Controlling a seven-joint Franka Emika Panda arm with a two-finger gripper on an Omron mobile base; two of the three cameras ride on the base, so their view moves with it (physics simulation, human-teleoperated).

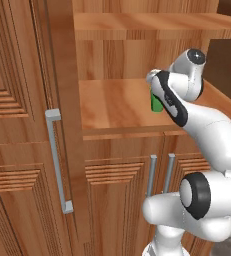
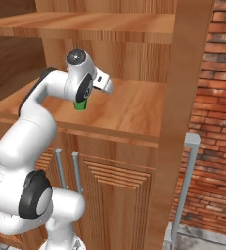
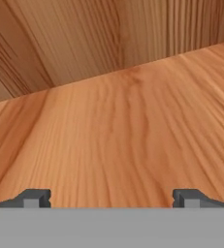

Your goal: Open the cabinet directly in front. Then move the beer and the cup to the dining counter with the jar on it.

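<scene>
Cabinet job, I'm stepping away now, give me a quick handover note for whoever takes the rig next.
Gripper: open, empty, inside the cabinet over the bare shelf.
Cabinet: doors open, left door's handle swung clear.
One small green item stands on the shelf, mostly hidden behind the arm; cannot tell whether beer or cup.
Done: cabinet opened.
Left: grasp the green item and carry it to the dining counter.

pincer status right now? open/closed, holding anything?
Pincer: open, jaws wide apart, nothing between them; bare reddish-brown wooden cabinet shelf ahead.
</scene>
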